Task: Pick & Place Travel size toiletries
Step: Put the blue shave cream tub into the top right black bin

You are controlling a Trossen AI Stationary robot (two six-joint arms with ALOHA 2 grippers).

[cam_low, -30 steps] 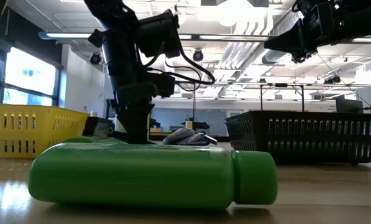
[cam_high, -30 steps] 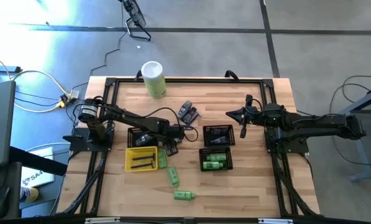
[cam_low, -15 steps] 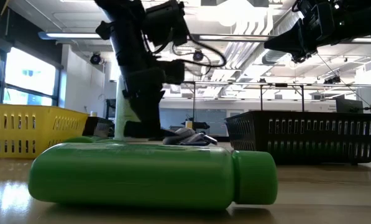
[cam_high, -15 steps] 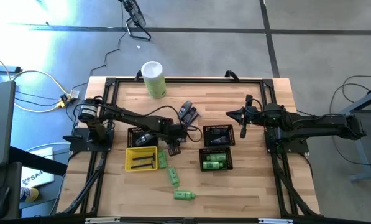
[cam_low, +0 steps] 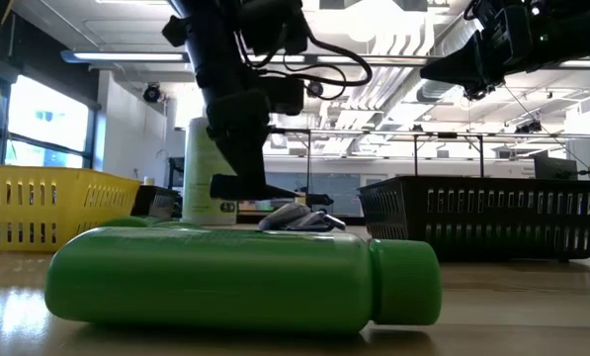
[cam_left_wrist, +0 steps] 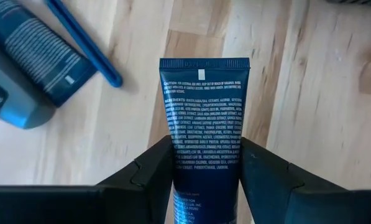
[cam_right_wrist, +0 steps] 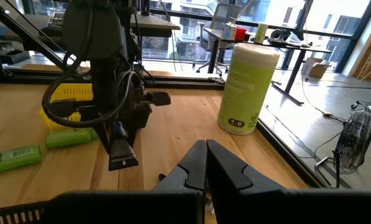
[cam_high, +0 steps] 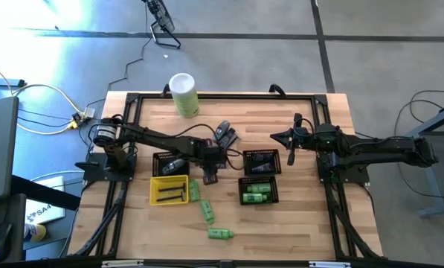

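Observation:
A dark blue tube (cam_left_wrist: 204, 118) with white print hangs above the wood table, with my left gripper (cam_left_wrist: 205, 163) shut on it. In the high view this gripper (cam_high: 210, 173) is at mid table between the black baskets. More dark and bluish tubes (cam_high: 224, 135) lie flat on the table farther back. Green bottles (cam_high: 207, 211) lie on their sides near the front, and one (cam_low: 245, 277) fills the low view. My right gripper (cam_right_wrist: 205, 158) is shut on nothing and is raised at the right (cam_high: 275, 136). My left gripper pinches the tube's two narrow side edges (cam_left_wrist: 171, 163) between its fingers (cam_left_wrist: 149, 171), across the tube's width. The fingers slant steeply down from above. The flat crimped end (cam_left_wrist: 204, 63) points away from the gripper and down, clear of the table. The tube's other end is hidden between the fingers.
A yellow tray (cam_high: 169, 189) and a black basket (cam_high: 170, 164) stand left of the held tube. Two black baskets (cam_high: 261, 161) (cam_high: 258, 191) stand to its right, the nearer one holding green bottles. A tall pale-green canister (cam_high: 184, 94) stands at the far edge.
My left gripper has risen from the table and shifted a little toward the right edge, rolling somewhat at the wrist. The dark blue tube went up with it and now hangs clear of the wood.

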